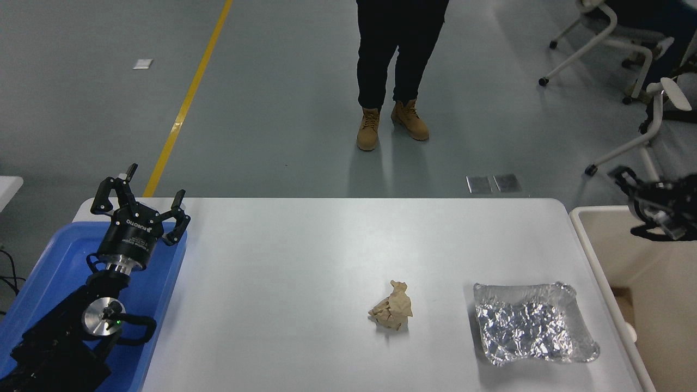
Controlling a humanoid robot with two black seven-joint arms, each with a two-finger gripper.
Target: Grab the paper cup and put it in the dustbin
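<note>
The paper cup shows only in part, inside the dustbin by its left wall. The dustbin [587, 234] is a large beige bin standing off the table's right edge, and only part of its inside shows. My right gripper [627, 202] comes in from the right edge and hovers over the bin's far rim. It points left, its fingers are spread open and nothing is between them. My left gripper [142, 188] is parked at the lower left above the blue tray [52, 261], open and empty.
A crumpled brown paper wad [392, 313] lies on the white table [326, 245] right of centre. A crinkled silver foil tray [531, 324] sits near the table's right edge. A person in tan boots [392, 121] stands beyond the far side. Office chairs [626, 43] are at the upper right.
</note>
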